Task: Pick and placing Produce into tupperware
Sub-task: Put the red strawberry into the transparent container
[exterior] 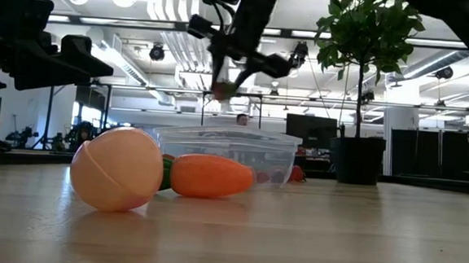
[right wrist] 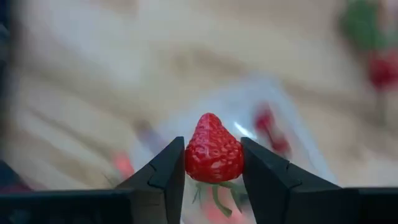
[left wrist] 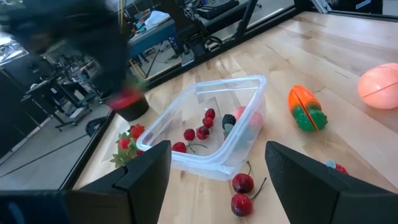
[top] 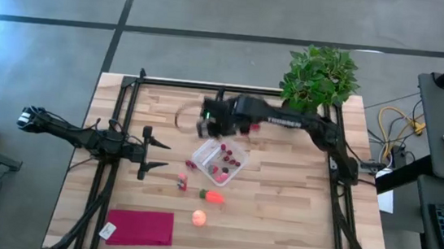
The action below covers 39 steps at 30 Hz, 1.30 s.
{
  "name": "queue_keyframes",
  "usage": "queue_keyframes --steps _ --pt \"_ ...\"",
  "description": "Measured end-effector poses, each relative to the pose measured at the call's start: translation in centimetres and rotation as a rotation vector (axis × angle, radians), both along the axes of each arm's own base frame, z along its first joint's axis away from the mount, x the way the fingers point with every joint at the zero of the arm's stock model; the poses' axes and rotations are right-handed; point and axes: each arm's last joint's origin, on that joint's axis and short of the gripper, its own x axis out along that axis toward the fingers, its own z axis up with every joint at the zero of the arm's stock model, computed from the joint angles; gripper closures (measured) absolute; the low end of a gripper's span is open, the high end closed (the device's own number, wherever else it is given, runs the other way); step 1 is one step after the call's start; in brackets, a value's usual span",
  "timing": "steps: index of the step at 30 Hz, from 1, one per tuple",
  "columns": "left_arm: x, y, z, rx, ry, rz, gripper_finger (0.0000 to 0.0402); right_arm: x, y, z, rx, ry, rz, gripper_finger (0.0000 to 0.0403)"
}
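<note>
Wood table (top: 278, 220) on grey floor; plant (top: 318, 76) at its far edge. Right gripper (right wrist: 213, 163) above tub (top: 220, 161) pinches strawberry (right wrist: 213, 150) between both fingers. Left gripper (left wrist: 214, 168) spread wide, near tub.

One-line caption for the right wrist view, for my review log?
Right gripper jaws shut on a strawberry, held above the blurred clear tupperware.

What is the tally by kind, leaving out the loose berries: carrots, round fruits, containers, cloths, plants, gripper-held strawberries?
carrot: 1
round fruit: 1
clear container: 1
red cloth: 1
potted plant: 1
strawberry in right gripper: 1 (left gripper open, empty)
Total: 6
</note>
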Motion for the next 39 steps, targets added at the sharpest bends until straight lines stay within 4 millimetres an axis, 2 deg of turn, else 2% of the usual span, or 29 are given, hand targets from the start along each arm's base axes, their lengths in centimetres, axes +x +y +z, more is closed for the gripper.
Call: queue_keyframes --steps 3,6,10,14,17,20,22,25,27,29,32,39 --pt "0.0 0.0 0.0 0.0 0.0 0.0 0.0155 -1.0 2.8 -0.7 0.02 0.161 0.054 0.0274" --pt "0.0 0.0 0.0 0.0 0.0 0.0 0.0155 -1.1 4.6 -1.4 0.007 0.191 0.076 0.0263" --pt "0.0 0.0 0.0 0.0 0.001 0.0 0.0155 -0.4 5.8 -2.1 -0.017 0.164 0.162 0.0231" --pt "0.0 0.0 0.0 0.0 0.001 0.0 0.0155 -0.2 5.4 -2.8 -0.023 0.193 0.162 0.019" --pt "0.0 0.0 0.0 0.0 0.001 0.0 0.0155 -0.4 4.0 -2.7 -0.032 0.193 0.131 0.0163" --pt "0.0 0.0 0.0 0.0 0.0 0.0 0.0155 -0.7 1.7 -2.4 -0.03 0.193 0.113 0.014" --pt "0.0 0.0 0.0 0.0 0.0 0.0 0.0155 -1.2 -0.6 -2.2 -0.031 0.201 0.086 0.0129" --pt "0.0 0.0 0.0 0.0 0.001 0.0 0.0155 -2.1 -5.2 -2.1 -0.039 0.201 0.053 0.0123" --pt "0.0 0.0 0.0 0.001 0.002 0.0 0.0155 -2.7 -8.0 -2.8 -0.017 0.209 0.068 0.0124" --pt "0.0 0.0 0.0 0.0 0.001 0.0 0.0155 -3.1 -10.0 -3.9 -0.003 0.231 0.114 0.0128" --pt "0.0 0.0 0.0 0.0 0.0 0.0 0.0155 -3.1 -11.1 -5.3 0.018 0.261 0.167 0.0136" --pt "0.0 0.0 0.0 0.0 0.0 0.0 0.0155 -2.5 -12.2 -8.4 0.043 0.298 0.177 0.0141"
